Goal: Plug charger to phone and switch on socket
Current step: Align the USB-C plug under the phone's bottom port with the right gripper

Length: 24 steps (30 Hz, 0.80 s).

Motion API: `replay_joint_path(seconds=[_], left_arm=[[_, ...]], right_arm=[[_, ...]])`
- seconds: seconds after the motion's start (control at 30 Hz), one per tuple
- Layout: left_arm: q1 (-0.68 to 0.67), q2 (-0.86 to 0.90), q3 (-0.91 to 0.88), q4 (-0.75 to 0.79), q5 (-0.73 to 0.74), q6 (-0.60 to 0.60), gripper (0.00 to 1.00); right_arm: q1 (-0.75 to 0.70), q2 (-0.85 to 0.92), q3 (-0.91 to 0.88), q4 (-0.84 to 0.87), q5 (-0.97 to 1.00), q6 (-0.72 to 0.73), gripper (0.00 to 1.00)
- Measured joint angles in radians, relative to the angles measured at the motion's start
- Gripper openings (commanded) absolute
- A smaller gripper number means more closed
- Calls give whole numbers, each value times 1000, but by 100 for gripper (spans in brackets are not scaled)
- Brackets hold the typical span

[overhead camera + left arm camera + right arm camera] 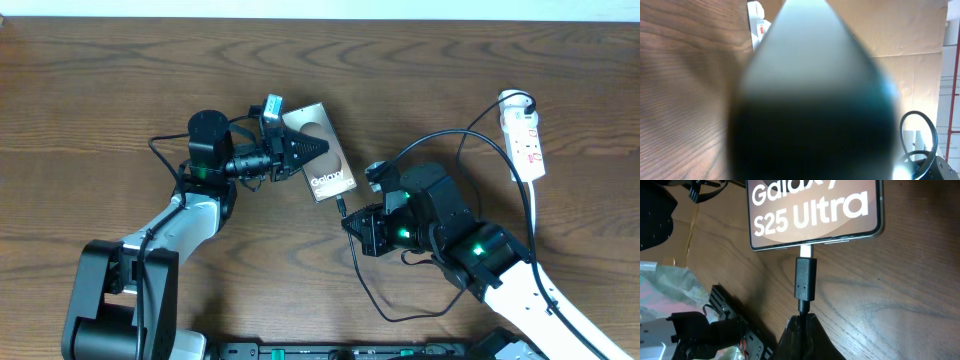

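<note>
Nearest the right wrist camera, the right gripper (802, 325) is seen clamped on the charger (805, 280), its fingers closed just behind the small black plug. The plug is held in line with the phone (815, 210), and its silver tip is met by the port in the phone's lower edge, with a little metal showing. The phone is held up above the wooden table (120, 80), near the middle, lettering up. Over its face the left gripper (312, 150) is laid; its own camera is blurred, but its fingers are closed on the phone. Farthest off, the socket (526, 135) is found at the table's right edge, the black cable looped back toward it.
</note>
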Motion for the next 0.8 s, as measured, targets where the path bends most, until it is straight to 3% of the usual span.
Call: replay_joint_path(seconds=[0.8], left_arm=[[2,0,0,0,-17,0,7]], right_arm=[[8,22,0,34,-4,-6,1]])
